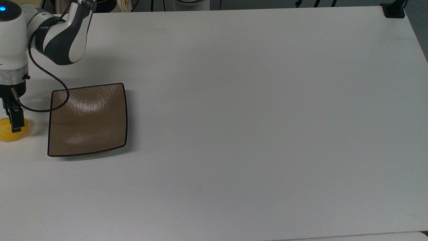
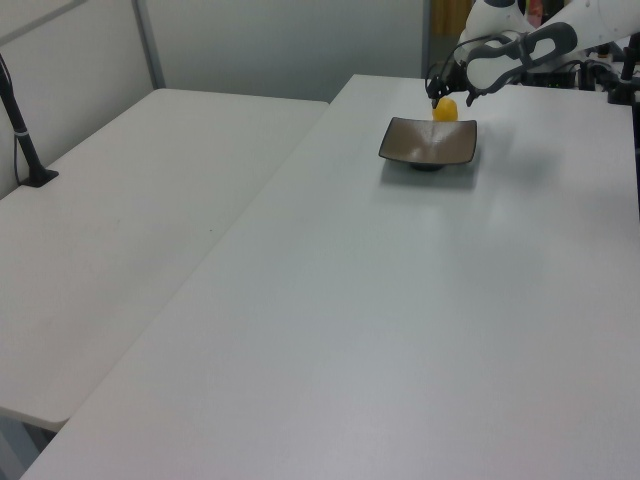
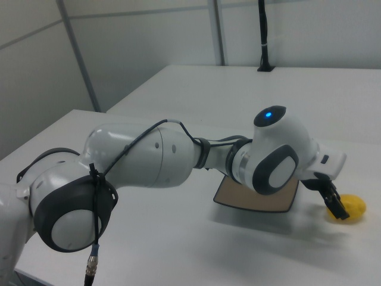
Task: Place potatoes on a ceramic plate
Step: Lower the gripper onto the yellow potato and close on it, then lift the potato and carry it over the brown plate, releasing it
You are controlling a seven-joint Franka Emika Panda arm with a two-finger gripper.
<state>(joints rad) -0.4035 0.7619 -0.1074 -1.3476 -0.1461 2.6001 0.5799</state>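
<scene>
Hovering directly over the small bright yellow oval potato [image 1: 8,130], the black two-finger gripper [image 1: 14,121] sits at the top view's far 9 o'clock edge. One dark finger [image 1: 16,119] overlaps the potato's upper right part in the top view; whether it touches the skin or stands above it cannot be told. The fingers are spread wide open.

The potato [image 3: 348,208] rests on the white table [image 1: 254,110], off the square glossy brown ceramic plate [image 1: 87,119] and just beside the plate's edge, at 9 o'clock from the plate's centre in the top view. In the right view the order reverses: plate [image 3: 257,199] under the arm's wrist, potato at its 3 o'clock. In the left view the potato [image 2: 446,109] lies just beyond the plate's far rim [image 2: 430,121].

Judgement: the potato's long axis appears to run roughly 8 to 2 o'clock in the top view, so a grasp across its short width suits. Once held, the carry runs toward 3 o'clock in the top view.
</scene>
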